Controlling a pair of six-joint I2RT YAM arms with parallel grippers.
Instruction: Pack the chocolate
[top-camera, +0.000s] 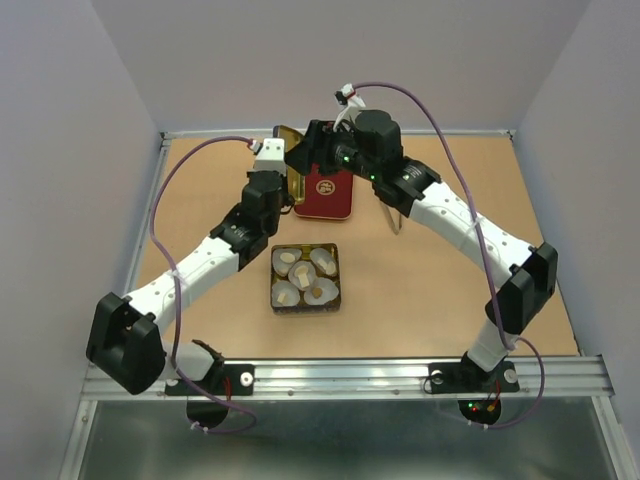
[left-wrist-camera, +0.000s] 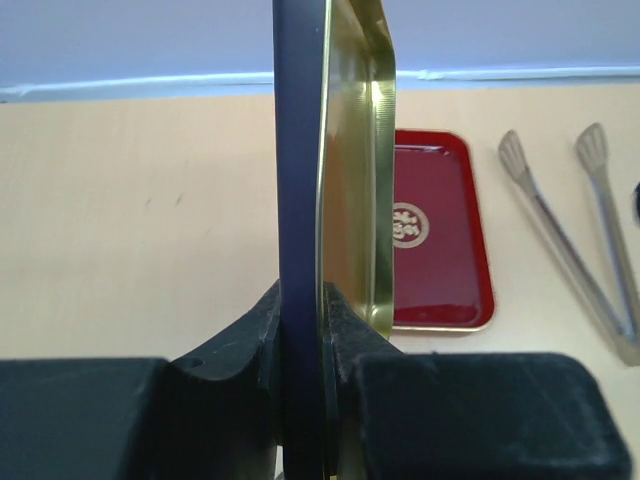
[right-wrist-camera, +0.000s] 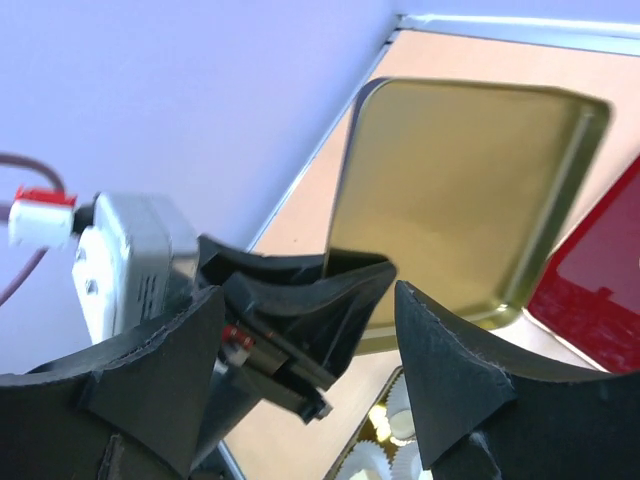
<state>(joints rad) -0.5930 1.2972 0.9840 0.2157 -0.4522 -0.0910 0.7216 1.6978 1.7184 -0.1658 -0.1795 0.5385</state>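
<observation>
Sitting in white fluted paper cups (top-camera: 287, 294) inside a small dark tin (top-camera: 305, 309) at the table's middle, the chocolate (top-camera: 303, 276) shows as tiny cream and light-brown pieces, too small to tell any long axis or heading. Beyond the tin a red tray (top-camera: 325, 190) lies flat, with metal tweezers (left-wrist-camera: 570, 250) to its right. The left gripper (left-wrist-camera: 305, 320) is clamped on a gold tin lid (left-wrist-camera: 355, 180), held upright and edge-on. The right gripper (right-wrist-camera: 300, 300) hangs beside that lid, jaws wide and empty.
</observation>
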